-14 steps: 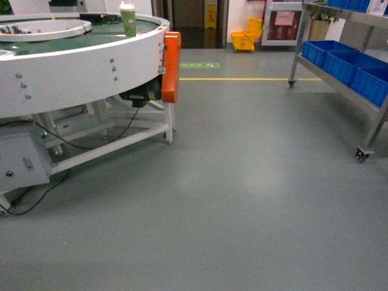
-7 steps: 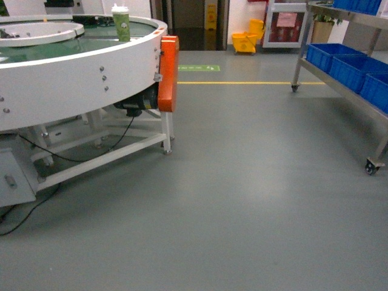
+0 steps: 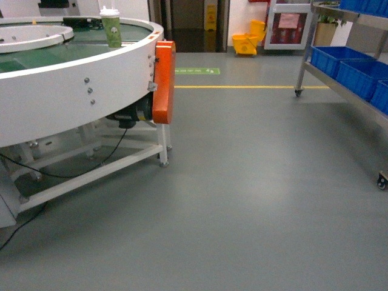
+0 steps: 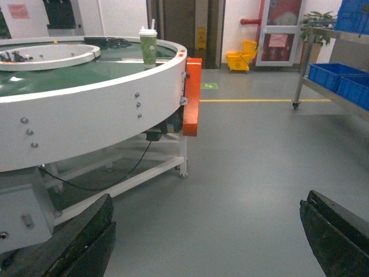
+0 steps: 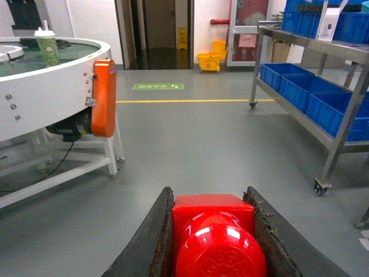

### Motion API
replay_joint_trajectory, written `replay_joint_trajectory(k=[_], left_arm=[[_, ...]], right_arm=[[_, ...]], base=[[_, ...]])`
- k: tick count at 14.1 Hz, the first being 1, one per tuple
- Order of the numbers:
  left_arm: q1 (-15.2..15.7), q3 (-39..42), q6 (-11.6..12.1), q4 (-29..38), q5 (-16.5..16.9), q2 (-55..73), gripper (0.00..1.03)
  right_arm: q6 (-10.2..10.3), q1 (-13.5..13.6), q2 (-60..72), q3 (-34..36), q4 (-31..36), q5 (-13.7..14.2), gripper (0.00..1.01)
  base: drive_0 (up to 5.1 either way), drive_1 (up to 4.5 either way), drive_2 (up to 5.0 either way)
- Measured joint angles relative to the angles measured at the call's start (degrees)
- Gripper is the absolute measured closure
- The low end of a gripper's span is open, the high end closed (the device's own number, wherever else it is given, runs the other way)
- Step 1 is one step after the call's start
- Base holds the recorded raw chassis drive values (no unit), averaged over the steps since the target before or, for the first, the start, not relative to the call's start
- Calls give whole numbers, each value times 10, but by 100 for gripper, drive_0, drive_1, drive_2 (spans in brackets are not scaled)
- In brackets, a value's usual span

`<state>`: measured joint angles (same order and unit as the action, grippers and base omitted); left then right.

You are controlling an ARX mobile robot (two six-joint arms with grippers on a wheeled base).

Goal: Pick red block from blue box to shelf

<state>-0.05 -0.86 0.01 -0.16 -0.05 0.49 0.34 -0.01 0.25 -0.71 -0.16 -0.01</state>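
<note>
Grey factory floor (image 3: 254,200) stretches ahead, crossed far off by a yellow line (image 3: 248,86). Seen from its wrist camera, the right pincer (image 5: 214,231) is clamped on the red block (image 5: 214,239), its stud facing the lens and both dark fingers (image 5: 151,236) pressed against the block's sides. The left pincer (image 4: 207,236) stands wide, holding nothing, above bare floor. On the left is a round white conveyor (image 3: 73,91) with an orange guard (image 3: 163,82) and a green cup (image 3: 111,27) on top. To the right stands the shelf (image 5: 340,86), carrying dark blue crates (image 5: 294,86).
</note>
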Motion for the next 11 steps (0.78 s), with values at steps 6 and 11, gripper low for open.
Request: replay_joint_trajectory(k=[6,11], left_arm=[[0,0,0,0,0,0,5],[0,0,0,0,0,0,5]], right_arm=[[0,0,0,0,-1,0,73],[0,0,0,0,1,0,73]], base=[[4,427,-419],[1,423,-422]])
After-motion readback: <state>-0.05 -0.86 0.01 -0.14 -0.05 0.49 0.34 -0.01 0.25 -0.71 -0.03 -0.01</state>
